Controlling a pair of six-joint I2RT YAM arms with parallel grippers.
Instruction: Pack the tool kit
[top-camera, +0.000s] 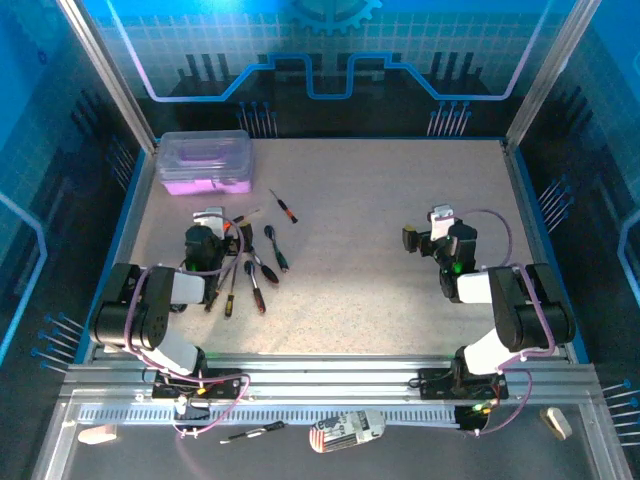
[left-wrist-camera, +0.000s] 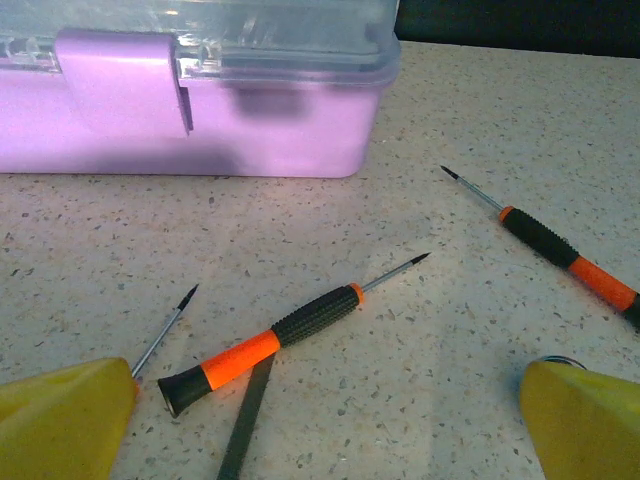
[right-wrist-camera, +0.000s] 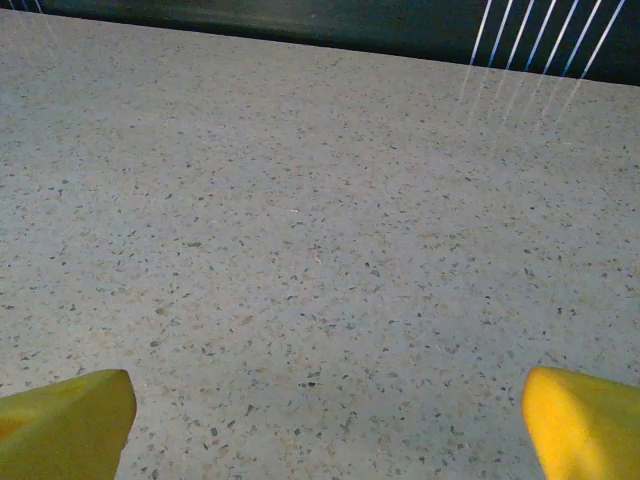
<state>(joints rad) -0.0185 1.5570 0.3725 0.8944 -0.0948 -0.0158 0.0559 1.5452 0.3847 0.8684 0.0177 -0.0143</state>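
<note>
Spread left gripper faces the tool kit's latch, indistinct overhead.

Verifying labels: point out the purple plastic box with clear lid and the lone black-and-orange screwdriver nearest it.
Purple plastic box (top-camera: 205, 156): top external view, on its clear lid.
Black-and-orange screwdriver (top-camera: 289, 212): top external view, on its handle.

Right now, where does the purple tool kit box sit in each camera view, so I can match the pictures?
Top external: tool kit box at the far left corner of the speckled tabletop.
Left wrist: upper left, beyond the screwdrivers.
Right wrist: not in view, only bare tabletop ahead of the right end effector.
Shared landmark: the speckled tabletop.
</note>
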